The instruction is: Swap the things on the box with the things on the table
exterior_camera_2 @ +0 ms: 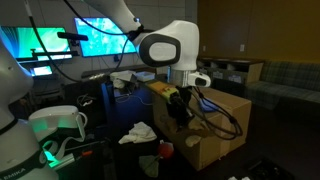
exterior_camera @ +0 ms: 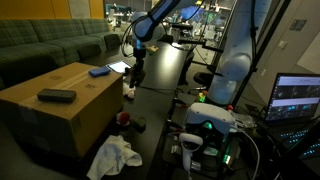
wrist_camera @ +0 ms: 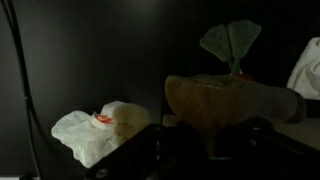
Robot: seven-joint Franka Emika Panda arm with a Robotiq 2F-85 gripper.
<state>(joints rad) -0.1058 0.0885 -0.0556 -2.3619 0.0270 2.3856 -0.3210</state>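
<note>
**Gripper well above the table edge beside the box; jaw opening undetermined**

The gripper [exterior_camera: 132,78] is recorded well above the dark tabletop [exterior_camera: 165,70], at the edge that runs along the cardboard box [exterior_camera: 60,115]. The jaw opening cannot be told: the fingers are lost in shadow in the wrist view and too small in both exterior views. A grasp is likely.

On the box top, a black remote-like item [exterior_camera: 56,96] and a blue item [exterior_camera: 98,71] are seen, well apart. A white cloth [exterior_camera: 115,155] and a small red object [exterior_camera: 124,118] are noted by the same table edge. In the wrist view, a tan plush vegetable [wrist_camera: 225,100] is seen near the gripper, with a crumpled white item [wrist_camera: 95,130] beside it.
</note>
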